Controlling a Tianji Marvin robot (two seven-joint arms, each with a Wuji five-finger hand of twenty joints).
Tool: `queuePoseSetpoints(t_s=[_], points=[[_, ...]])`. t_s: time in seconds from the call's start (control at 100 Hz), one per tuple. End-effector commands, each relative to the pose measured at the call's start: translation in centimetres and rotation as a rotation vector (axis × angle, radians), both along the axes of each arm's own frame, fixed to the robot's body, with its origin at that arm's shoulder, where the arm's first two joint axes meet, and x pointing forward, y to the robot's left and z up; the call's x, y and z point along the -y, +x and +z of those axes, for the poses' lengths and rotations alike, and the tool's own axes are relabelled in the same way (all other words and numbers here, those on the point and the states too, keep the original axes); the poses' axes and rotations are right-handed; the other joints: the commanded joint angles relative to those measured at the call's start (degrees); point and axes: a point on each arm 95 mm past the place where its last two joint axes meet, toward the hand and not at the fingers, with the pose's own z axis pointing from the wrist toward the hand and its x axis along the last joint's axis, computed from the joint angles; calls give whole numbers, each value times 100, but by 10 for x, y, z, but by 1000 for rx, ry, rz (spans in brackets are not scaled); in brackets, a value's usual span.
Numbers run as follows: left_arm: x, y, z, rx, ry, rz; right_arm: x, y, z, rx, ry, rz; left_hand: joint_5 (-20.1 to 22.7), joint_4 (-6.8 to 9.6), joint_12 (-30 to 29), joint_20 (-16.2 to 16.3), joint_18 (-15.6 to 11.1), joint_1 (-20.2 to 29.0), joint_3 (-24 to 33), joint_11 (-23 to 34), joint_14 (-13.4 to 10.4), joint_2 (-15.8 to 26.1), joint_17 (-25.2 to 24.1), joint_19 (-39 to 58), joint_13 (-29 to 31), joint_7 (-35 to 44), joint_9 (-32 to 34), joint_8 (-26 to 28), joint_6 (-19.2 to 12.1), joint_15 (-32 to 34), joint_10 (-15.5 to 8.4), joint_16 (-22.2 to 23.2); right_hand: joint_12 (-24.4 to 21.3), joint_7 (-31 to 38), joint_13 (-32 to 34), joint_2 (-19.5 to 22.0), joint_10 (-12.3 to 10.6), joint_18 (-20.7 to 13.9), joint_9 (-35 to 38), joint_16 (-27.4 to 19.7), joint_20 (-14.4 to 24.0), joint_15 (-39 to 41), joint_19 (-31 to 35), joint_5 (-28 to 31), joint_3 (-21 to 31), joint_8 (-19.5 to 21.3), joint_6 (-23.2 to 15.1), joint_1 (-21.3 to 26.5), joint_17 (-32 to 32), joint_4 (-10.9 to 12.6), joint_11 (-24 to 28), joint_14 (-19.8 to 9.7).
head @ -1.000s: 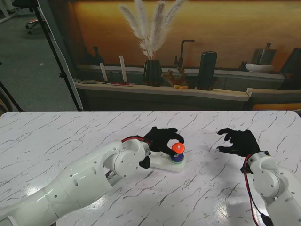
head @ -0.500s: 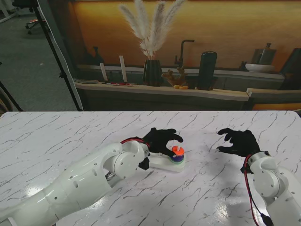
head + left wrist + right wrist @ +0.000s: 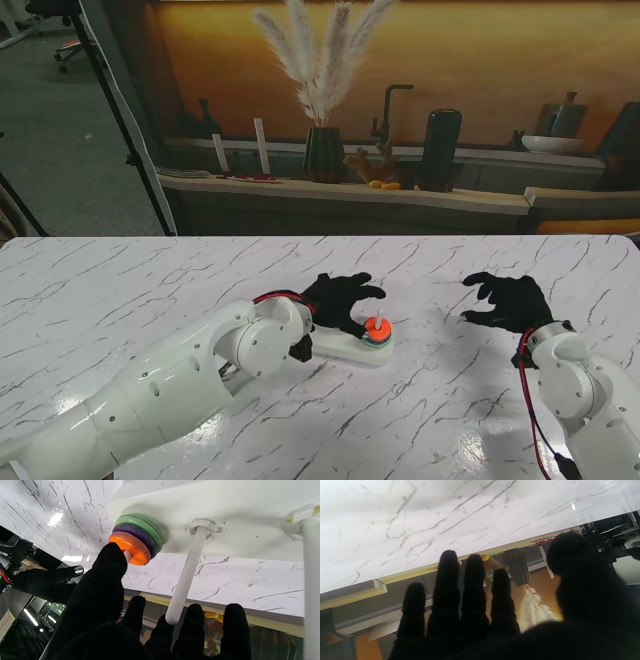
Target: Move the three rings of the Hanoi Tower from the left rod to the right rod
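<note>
The white Hanoi base (image 3: 345, 347) lies mid-table. On its right-end rod the orange ring (image 3: 377, 331) rests on the purple and green rings, with the rod tip poking out above it. The left wrist view shows the stack closely: orange ring (image 3: 132, 548), purple ring (image 3: 140, 533), green ring (image 3: 140, 521), with the bare middle rod (image 3: 187, 572) beside it. My left hand (image 3: 340, 300) hovers over the base with fingers spread. Its thumb tip (image 3: 112, 555) is against the orange ring's edge. My right hand (image 3: 510, 300) floats open above the table on the right, holding nothing.
A third bare rod (image 3: 311, 580) stands at the base's other end. Beyond the table's far edge runs a counter with a dark vase of pampas grass (image 3: 323, 153). A tripod leg (image 3: 110, 110) stands at the far left.
The orange ring slid down the right rod onto the purple ring. My left hand's fingers came off it and spread. The right hand stayed still.
</note>
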Motion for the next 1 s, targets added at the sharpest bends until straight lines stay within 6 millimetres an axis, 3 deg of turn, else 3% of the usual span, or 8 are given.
queuePoseSetpoints(t_s=[0.0, 0.34, 0.36, 0.61, 0.79, 0.99], points=[[0, -2, 3, 7, -10, -15, -4, -2, -3, -4, 4, 7, -198, -19, -44, -62, 104, -152, 65, -75, 29, -125, -93, -175, -162, -75, -278, -102, 84, -77, 81, -71, 37, 81, 85, 45, -121, 1857, 171, 91, -15, 109, 53, 96, -84, 8, -182, 16, -63, 90, 110, -43], [-36, -1, 22, 100, -16, 57, -6, -1, -2, 9, 13, 10, -100, -65, -38, -140, 91, -168, -299, -50, 8, 226, -98, -411, -128, -27, -179, -105, 84, -109, 65, -110, 36, 80, 87, 51, -122, 1860, 170, 91, -16, 110, 53, 94, -87, 5, -181, 2, -63, 93, 109, -46], [-39, 0, 22, 105, -13, 64, -6, 0, -1, 9, 15, 9, -90, -59, -36, -120, 90, 11, -735, -62, 18, 426, -95, -425, -114, -10, -140, -90, 91, -106, 74, -113, 36, 79, 79, 50, -119, 1858, 171, 90, -16, 107, 51, 94, -88, 4, -181, -1, -67, 92, 109, -45], [-77, 2, 24, 155, -12, 201, -11, 2, 5, 39, 32, 16, 9, -33, -3, -141, 77, 129, -1263, -9, -12, 1167, -77, -489, -13, 15, 48, -79, 81, -67, 43, -91, 28, 63, 38, 64, -92, 1860, 145, 80, -22, 77, 31, 103, -80, -3, -203, -94, -96, 98, 82, -28], [-107, 0, 13, 200, -66, 333, -17, 2, 12, 64, 49, 38, 526, -165, -54, -714, -243, 66, -1489, 57, -50, 1744, -1, -1202, 71, 150, 580, -114, -202, -215, -102, -309, -33, 8, -54, 65, -54, 1865, 84, -45, -53, -180, -47, 112, 47, -12, -223, -307, -149, 102, -62, 25], [-144, -5, -3, 260, -81, 477, -25, 2, 19, 89, 67, 64, 480, -212, -88, -916, -247, -198, -1550, 69, -100, 1965, -143, -1459, -21, 83, 641, -193, -269, -309, -141, -428, -376, -126, -221, 57, -33, 1914, -6, -425, -285, -946, -368, 107, 247, -17, -316, -644, -247, 88, -703, 108]])
